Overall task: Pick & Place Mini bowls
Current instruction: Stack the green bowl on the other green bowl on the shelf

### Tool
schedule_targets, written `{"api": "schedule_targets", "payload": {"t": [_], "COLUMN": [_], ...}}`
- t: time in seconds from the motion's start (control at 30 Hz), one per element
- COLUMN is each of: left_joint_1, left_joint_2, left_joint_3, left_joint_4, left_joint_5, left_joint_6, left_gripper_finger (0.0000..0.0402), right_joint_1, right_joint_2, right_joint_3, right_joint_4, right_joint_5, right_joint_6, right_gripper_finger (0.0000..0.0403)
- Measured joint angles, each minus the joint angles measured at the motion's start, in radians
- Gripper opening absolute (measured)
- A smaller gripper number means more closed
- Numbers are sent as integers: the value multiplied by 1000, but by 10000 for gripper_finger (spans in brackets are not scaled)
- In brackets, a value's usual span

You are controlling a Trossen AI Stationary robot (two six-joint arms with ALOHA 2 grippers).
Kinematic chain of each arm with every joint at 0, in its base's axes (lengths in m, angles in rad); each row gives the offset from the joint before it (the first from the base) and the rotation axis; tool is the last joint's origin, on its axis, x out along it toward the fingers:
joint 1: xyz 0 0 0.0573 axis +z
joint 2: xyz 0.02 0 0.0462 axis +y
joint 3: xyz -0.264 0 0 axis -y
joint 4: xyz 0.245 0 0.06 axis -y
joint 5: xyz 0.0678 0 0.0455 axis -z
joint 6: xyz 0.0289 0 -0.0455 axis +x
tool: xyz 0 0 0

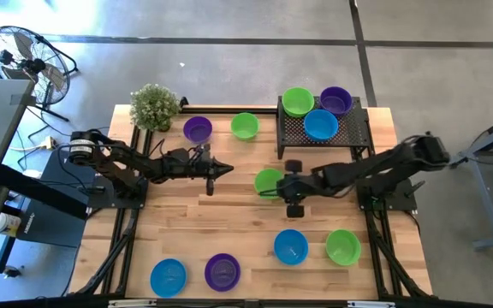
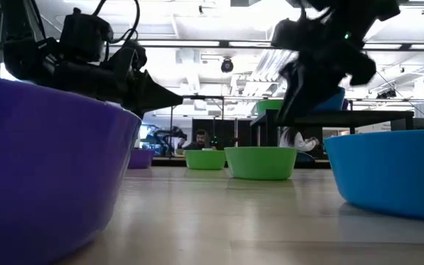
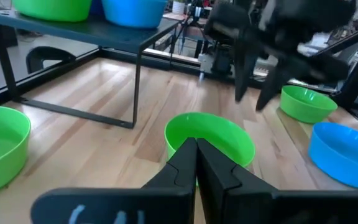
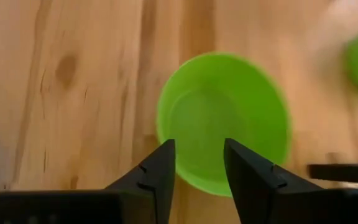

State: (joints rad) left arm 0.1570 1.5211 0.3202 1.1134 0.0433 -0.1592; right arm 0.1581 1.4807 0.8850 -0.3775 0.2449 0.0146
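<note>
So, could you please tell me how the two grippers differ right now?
The left gripper is shut, its fingers meeting at a point; the right gripper is open, with a gap between its fingers. The left gripper sits over bare table, beside the middle green bowl; the right gripper hangs right over that bowl's rim. The left one aims at the bowl from the side; the right one looks down into it. Both are empty.

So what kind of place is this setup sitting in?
Probably a robotics lab or workshop in a large open hall: a concrete floor with a floor fan, ceiling strip lights, and a seated person among more equipment beyond the wooden table.
</note>
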Motion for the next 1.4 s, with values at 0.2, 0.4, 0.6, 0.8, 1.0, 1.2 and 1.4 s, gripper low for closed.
{"api": "schedule_targets", "payload": {"t": [0.2, 0.4, 0.6, 0.8, 1.0, 1.2, 1.4], "left_joint_1": [0, 0, 0, 0, 0, 0, 0], "left_joint_2": [0, 0, 0, 1, 1, 1, 1], "left_joint_3": [0, 0, 0, 0, 1, 1, 1], "left_joint_4": [-9, -9, -12, -16, -16, -16, -17], "left_joint_5": [0, 1, 1, 1, 1, 1, 1], "left_joint_6": [-1, -2, -2, -2, -2, -2, -2], "left_gripper_finger": [2, 2, 2, 2, 2, 2, 2], "right_joint_1": [-3, -30, -58, -61, -59, -68, -81], "right_joint_2": [130, 195, 221, 213, 133, 46, 56], "right_joint_3": [70, 85, 84, 83, 169, 388, 455], "right_joint_4": [-83, -102, -96, -90, -201, -395, -474], "right_joint_5": [-64, -61, -88, -158, -215, -173, -164], "right_joint_6": [-81, -111, -138, -158, -122, -88, 27], "right_gripper_finger": [129, 113, 61, 7, 5, 5, 13]}}
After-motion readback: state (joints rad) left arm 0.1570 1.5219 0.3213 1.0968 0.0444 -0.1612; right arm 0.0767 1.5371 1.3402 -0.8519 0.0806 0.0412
